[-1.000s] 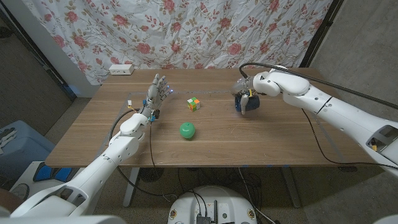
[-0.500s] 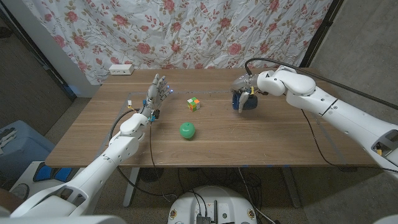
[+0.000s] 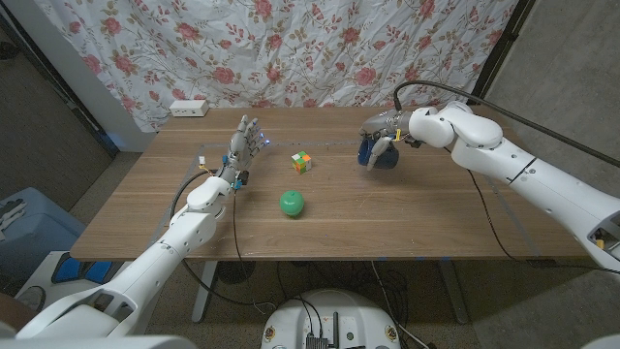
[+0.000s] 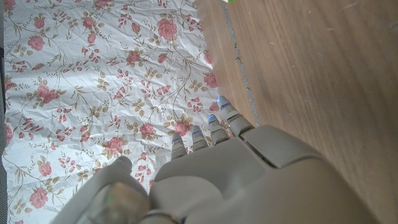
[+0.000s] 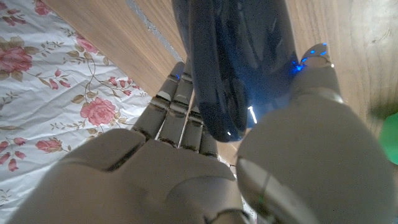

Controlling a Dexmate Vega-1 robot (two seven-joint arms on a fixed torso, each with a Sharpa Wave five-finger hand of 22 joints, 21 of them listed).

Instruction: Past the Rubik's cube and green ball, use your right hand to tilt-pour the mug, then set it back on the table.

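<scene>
**Mug gripped, tilt-pour in hand**

Right robot hand (image 3: 380, 147) wrapped round the dark blue mug (image 3: 386, 157), fingers on one side and thumb on the other, as seen close up in the right wrist view, where the mug (image 5: 233, 62) sits between fingers (image 5: 180, 106) and thumb (image 5: 314, 68). Mug beyond the Rubik's cube (image 3: 302, 162) and to its right, further from the robot than the green ball (image 3: 293, 203). The mug's base hangs above the surface; cannot tell from these pictures how far it leans.

Judged as the grasp-and-tilt stage: grip made, pour either starting or about to. Next move calls for a slow wrist roll to tip the mug, then a roll back to upright and a level set-down near the cube before letting go.

Left robot hand (image 3: 242, 145) to the cube's left, level, fingers spread, holding nothing; same hand (image 4: 249, 174) seen from behind against the floral curtain (image 4: 93, 74).
</scene>
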